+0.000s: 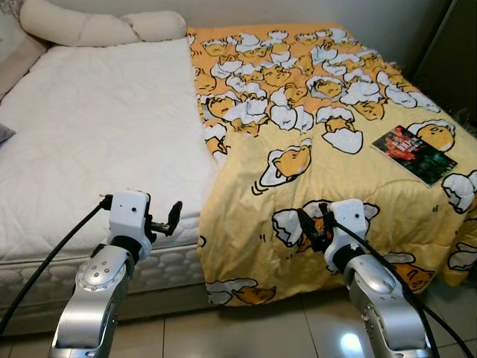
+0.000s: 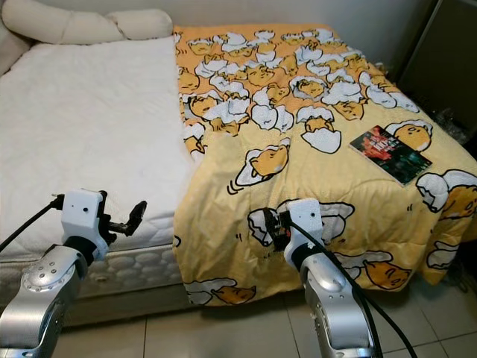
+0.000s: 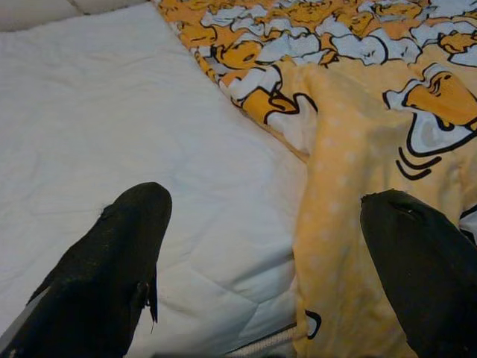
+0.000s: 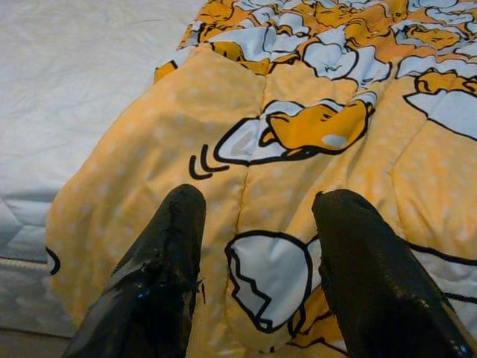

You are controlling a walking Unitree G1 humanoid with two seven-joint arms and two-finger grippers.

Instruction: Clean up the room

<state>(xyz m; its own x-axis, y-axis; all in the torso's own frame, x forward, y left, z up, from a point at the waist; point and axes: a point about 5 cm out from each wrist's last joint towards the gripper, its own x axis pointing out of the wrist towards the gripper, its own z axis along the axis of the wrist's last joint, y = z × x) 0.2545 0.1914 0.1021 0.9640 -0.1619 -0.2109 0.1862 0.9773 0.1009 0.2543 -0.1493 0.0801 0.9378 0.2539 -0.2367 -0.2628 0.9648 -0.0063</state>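
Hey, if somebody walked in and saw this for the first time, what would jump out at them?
The yellow cartoon-print comforter covers the bed's right half and hangs over the foot edge, leaving the white mattress bare on the left. A dark magazine lies on the comforter near its right edge. Up front, the left gripper is open at the mattress's foot edge, and the right gripper is open over the draped comforter.

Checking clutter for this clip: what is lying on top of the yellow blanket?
A dark book lies flat on the yellow blanket, near its right edge. The blanket hides the mattress beneath it; anything under its folds cannot be seen.
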